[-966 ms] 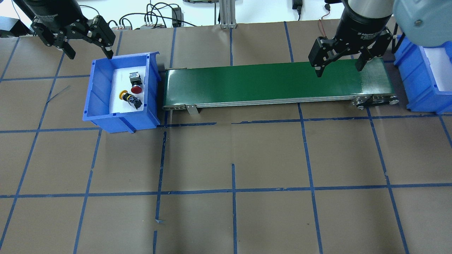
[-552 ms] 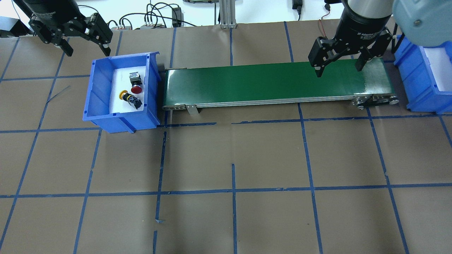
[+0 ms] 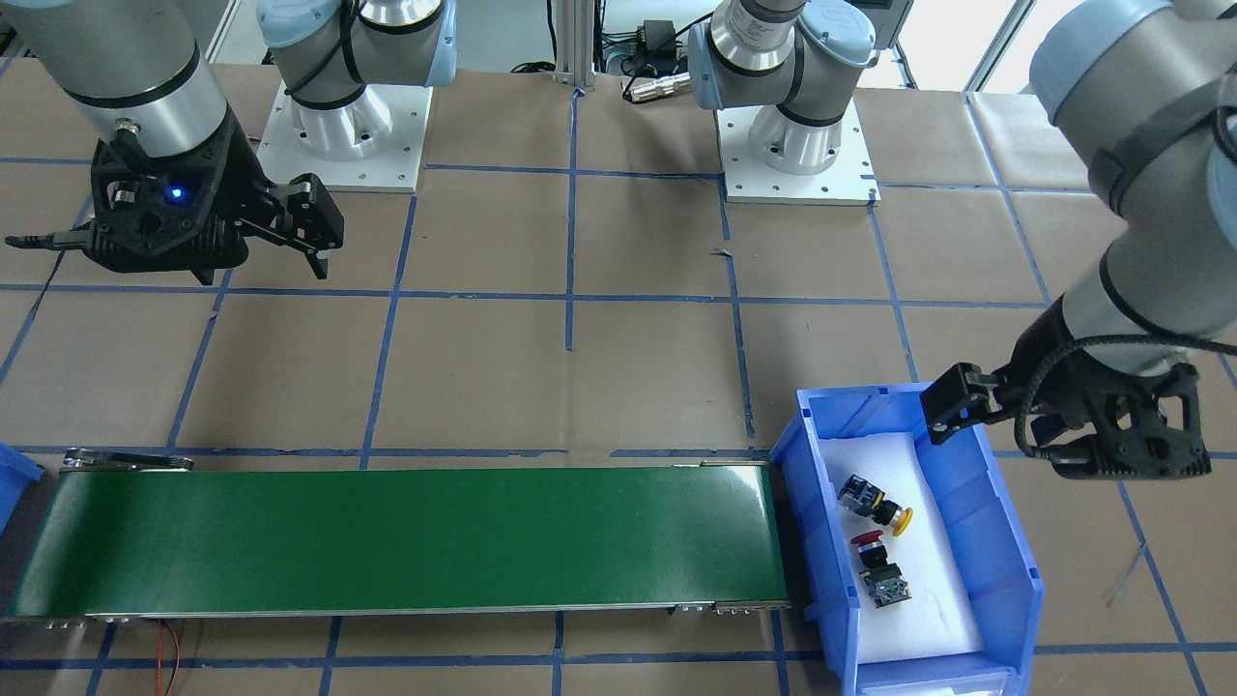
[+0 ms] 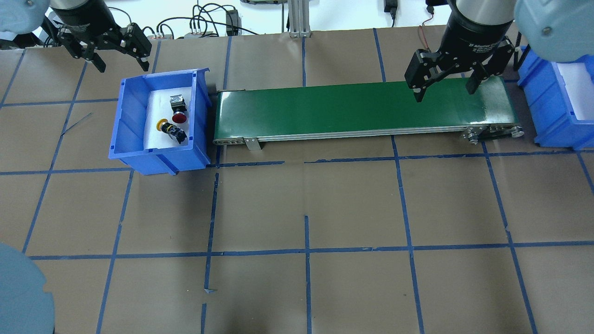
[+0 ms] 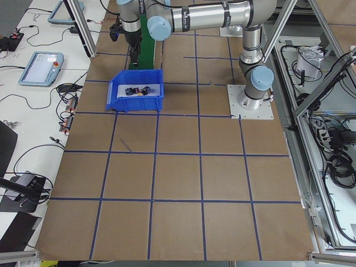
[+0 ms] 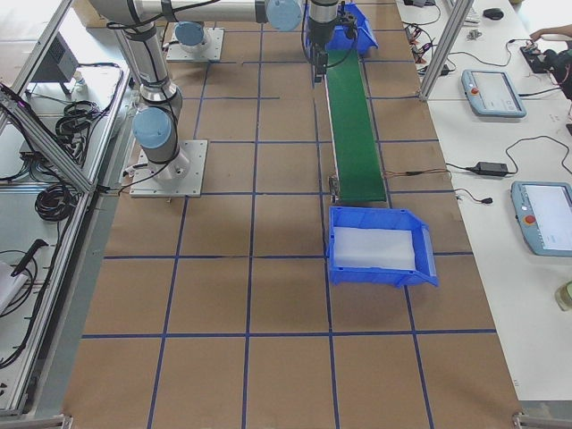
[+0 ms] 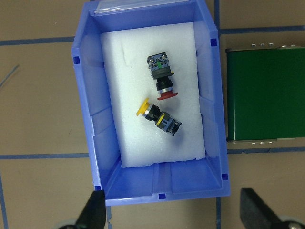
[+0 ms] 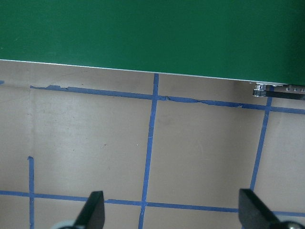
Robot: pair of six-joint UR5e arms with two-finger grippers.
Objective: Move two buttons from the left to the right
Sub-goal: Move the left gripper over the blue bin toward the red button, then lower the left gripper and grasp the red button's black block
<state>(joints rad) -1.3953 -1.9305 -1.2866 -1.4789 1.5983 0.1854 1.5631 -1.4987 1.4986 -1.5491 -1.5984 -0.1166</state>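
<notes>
The left hand point(image 4: 121, 60) hangs with its fingers spread, over a blue bin point(image 4: 126, 121). On the bin's white foam liner point(image 4: 155, 139) the red button point(image 4: 178, 110) and the yellow button point(image 4: 171, 131) lie on their sides, just beside each other. A green conveyor belt point(image 4: 343, 110) runs from this bin toward a second blue bin point(image 4: 550, 111). The right hand point(image 4: 444, 92), fingers wide apart, hovers over the tabletop beside the belt's right half.

Bright, even light is cast from above; shadows are soft. A pale sheen is seen on the green belt point(image 4: 493, 98) at its right end. The red button point(image 7: 162, 79) is rendered sharply, while an arm joint point(image 4: 18, 292) near the overhead lens is blurred, perhaps from closeness.
</notes>
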